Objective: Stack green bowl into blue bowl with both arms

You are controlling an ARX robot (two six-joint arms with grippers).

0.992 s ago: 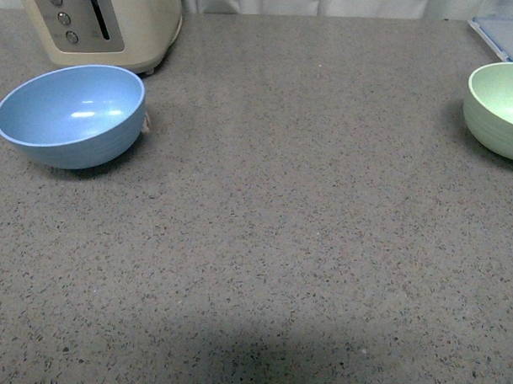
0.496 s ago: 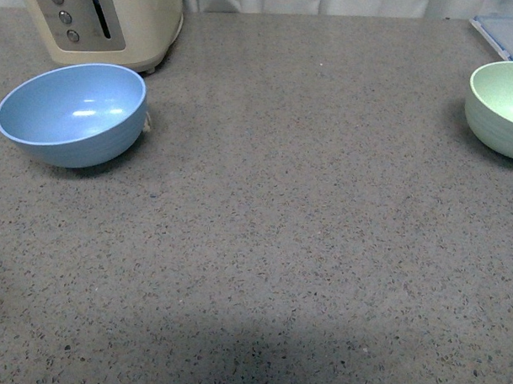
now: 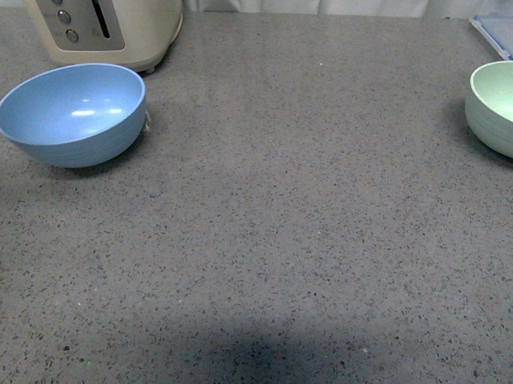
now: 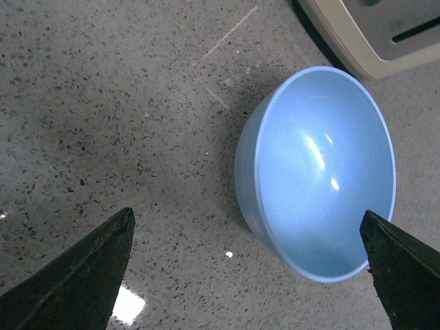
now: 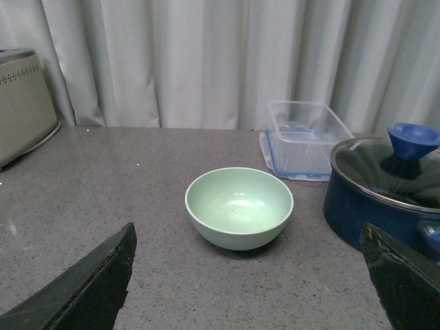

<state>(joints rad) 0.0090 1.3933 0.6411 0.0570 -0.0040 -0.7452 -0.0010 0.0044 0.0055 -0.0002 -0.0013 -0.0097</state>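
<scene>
green bowl [image 3: 500, 108] at 3 o'clock in my front view, unmoved over the last second | blue bowl [image 3: 71, 114] at 10 o'clock, also unmoved, well apart | left gripper [image 4: 246, 214] spread above blue bowl | right gripper [image 5: 247, 230] spread, facing green bowl | I judge no grasp begun

Matte plastic blue bowl [image 3: 71, 114], green bowl [image 5: 238, 206]; speckled stone countertop [image 3: 283, 225]
</scene>
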